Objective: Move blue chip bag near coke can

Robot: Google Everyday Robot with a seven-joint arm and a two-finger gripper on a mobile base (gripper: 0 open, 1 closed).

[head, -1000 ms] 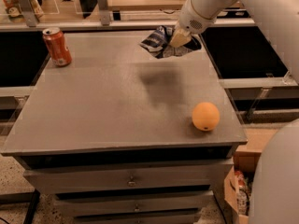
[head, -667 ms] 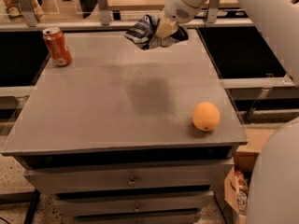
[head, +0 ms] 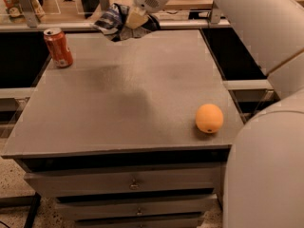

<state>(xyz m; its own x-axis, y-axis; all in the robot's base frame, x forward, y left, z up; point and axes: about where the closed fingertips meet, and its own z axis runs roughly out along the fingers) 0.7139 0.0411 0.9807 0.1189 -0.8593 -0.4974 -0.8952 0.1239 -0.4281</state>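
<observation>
Above table's (head: pixel 142 94) far edge, blue chip bag (head: pixel 110 19) partly hides the tool (head: pixel 129 24).

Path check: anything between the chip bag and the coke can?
Nothing visible. The end effector holds the blue chip bag in the air above the far edge of the table. The coke can stands at the far-left corner, with only bare tabletop between. The orange sits front right, off that path.
</observation>
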